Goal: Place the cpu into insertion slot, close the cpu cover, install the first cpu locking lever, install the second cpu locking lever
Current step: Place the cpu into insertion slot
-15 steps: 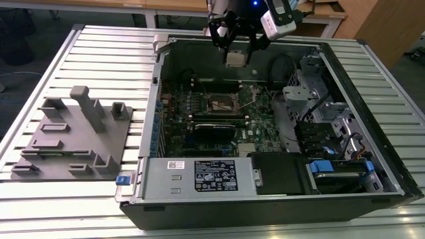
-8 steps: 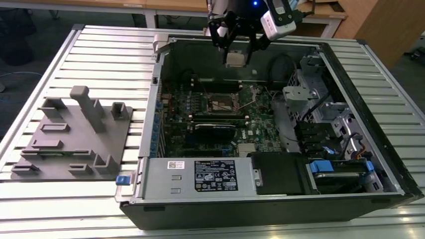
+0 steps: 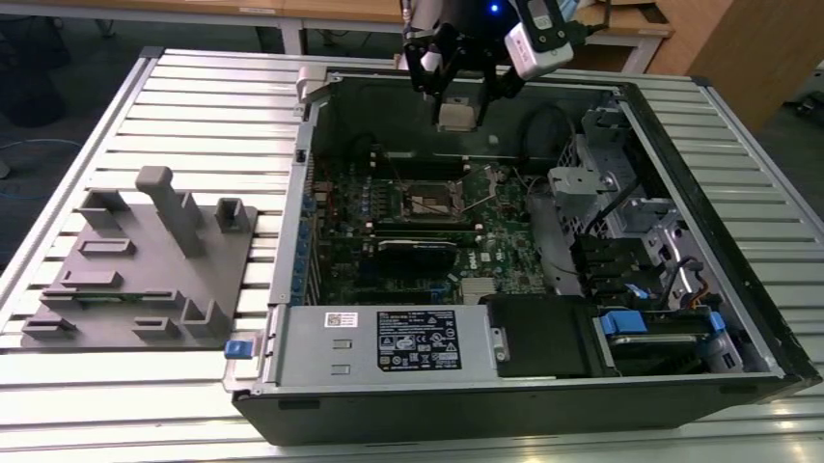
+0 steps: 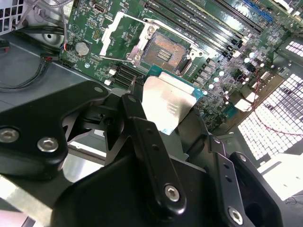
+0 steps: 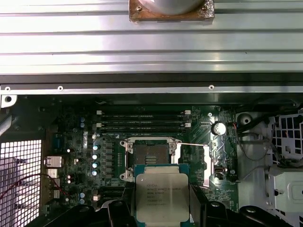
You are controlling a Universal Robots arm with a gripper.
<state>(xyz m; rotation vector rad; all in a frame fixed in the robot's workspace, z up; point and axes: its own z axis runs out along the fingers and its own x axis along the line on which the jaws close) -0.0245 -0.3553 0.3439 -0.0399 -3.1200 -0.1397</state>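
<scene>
My gripper (image 3: 453,108) hangs above the far edge of the open computer case, shut on the cpu (image 3: 453,116). In both wrist views the cpu (image 5: 162,196) (image 4: 166,105) shows its dull silver face between the black fingers (image 4: 142,127). The insertion slot (image 3: 431,200) (image 5: 148,157) (image 4: 164,52) lies open on the green board below, its dark centre bare, and the cpu is well above it. The cpu cover (image 4: 119,34) (image 5: 195,163) is swung back beside the slot, with green board showing through its window.
The case walls (image 3: 293,241) ring the board. A power supply (image 3: 386,340) fills the near side, with drive bays and cables (image 3: 631,241) at the exterior view's right. Long memory slots (image 5: 142,120) run beside the socket. A grey fixture (image 3: 142,260) stands on the slatted table at the left.
</scene>
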